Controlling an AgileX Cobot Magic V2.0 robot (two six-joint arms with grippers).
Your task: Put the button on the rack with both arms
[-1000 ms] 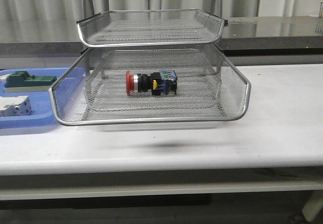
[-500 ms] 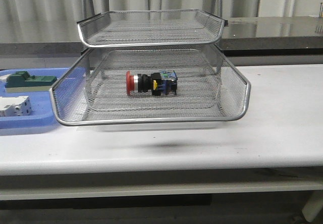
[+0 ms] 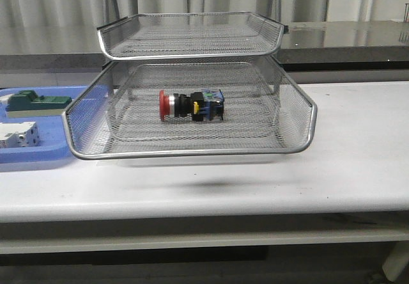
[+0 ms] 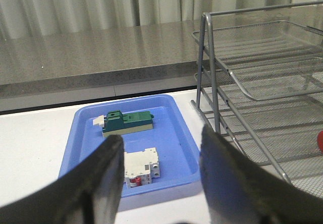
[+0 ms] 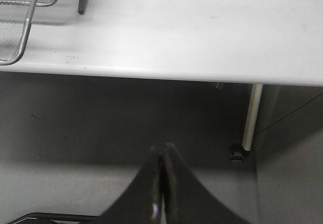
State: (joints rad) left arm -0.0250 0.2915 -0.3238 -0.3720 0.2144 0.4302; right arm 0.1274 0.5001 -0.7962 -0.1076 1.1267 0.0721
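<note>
Silver wire-mesh two-tier rack (image 3: 192, 146) fills the front view's centre; the red-headed, black-bodied push-button (image 3: 190, 105) lies on its side in the pulled-out tier, above a smooth white table (image 3: 358, 162). Left wrist view: dark left gripper (image 4: 160, 171) fingers apart, glossy blue plastic tray (image 4: 174, 128) at centre. Right wrist view: right gripper (image 5: 161, 176) fingers pressed together over grey floor (image 5: 101, 113).

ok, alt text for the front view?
A red-headed button lies on its side in the pulled-out tier of a wire-mesh rack on a white table. A blue tray sits at left; no arms show.
</note>
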